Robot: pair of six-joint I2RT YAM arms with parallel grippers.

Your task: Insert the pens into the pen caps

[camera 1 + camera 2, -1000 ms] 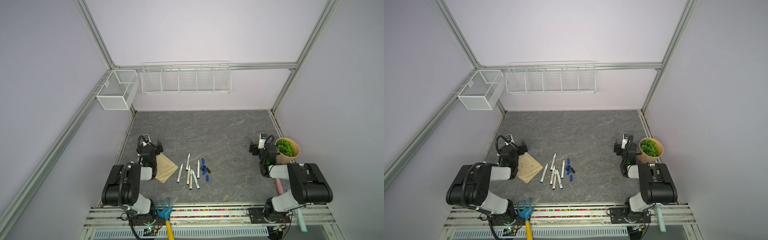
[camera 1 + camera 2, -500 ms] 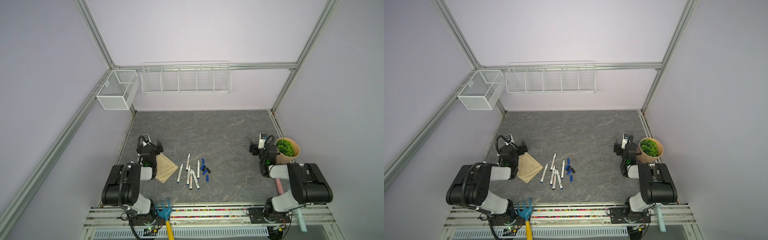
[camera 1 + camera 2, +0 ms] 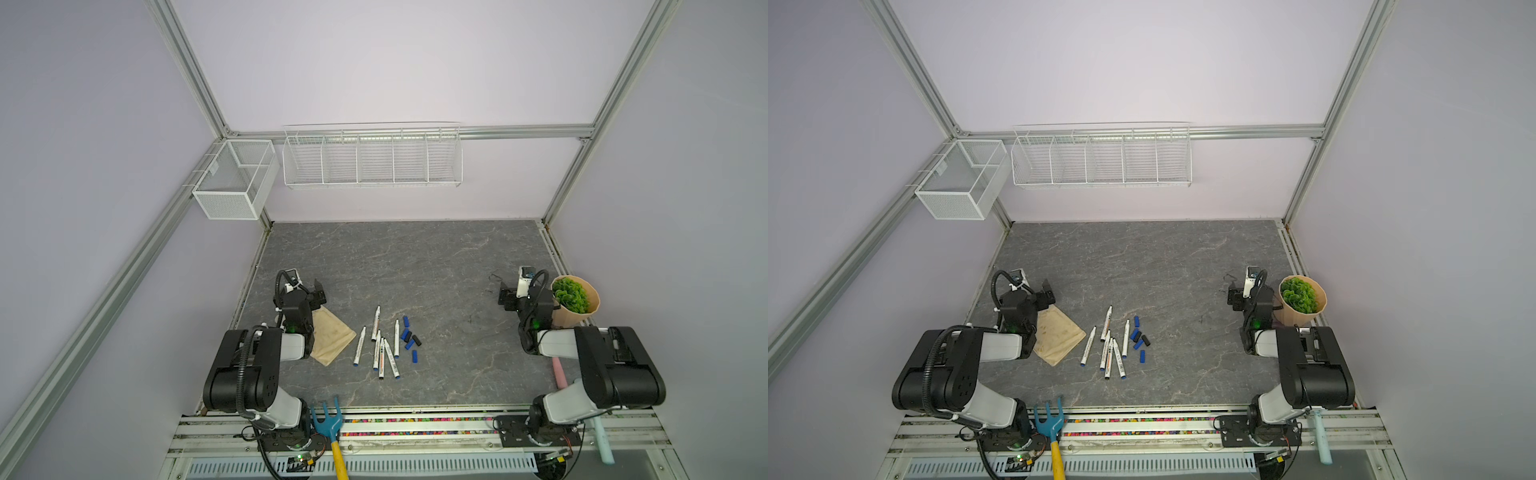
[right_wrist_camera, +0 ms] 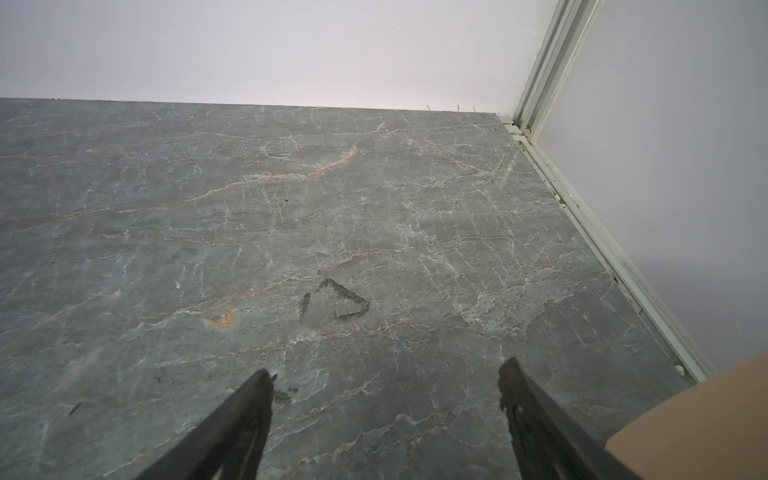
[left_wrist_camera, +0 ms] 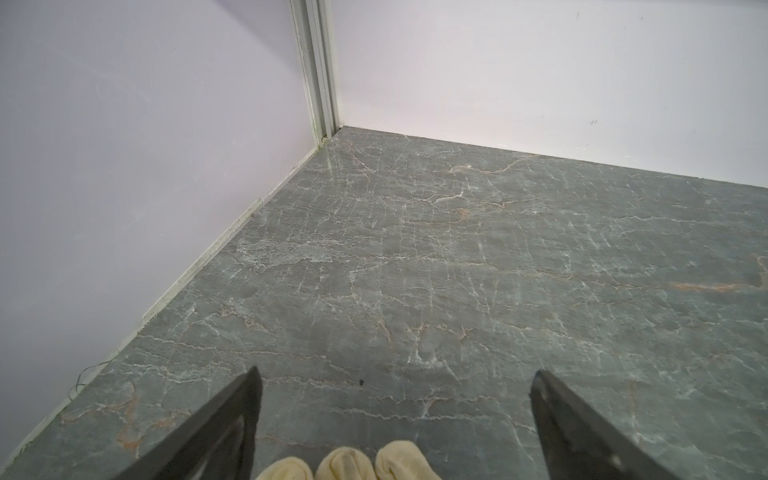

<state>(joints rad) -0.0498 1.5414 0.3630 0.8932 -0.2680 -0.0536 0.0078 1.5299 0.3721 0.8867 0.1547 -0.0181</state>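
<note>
On the desk (image 3: 415,257), in both top views, I see six bare pens (image 3: 380,347) just beside six loose caps (image 3: 409,337), none joined yet; the left wrist view shows my left gripper (image 5: 395,378) open and empty, the right wrist view my right gripper (image 4: 386,370) likewise.

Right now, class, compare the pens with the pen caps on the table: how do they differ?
The pens are long, slim and white; the pen caps are short, stubby, blue or black. The pens lie left of the pen caps in both top views. Both lie loose on the grey table, none joined.
</note>
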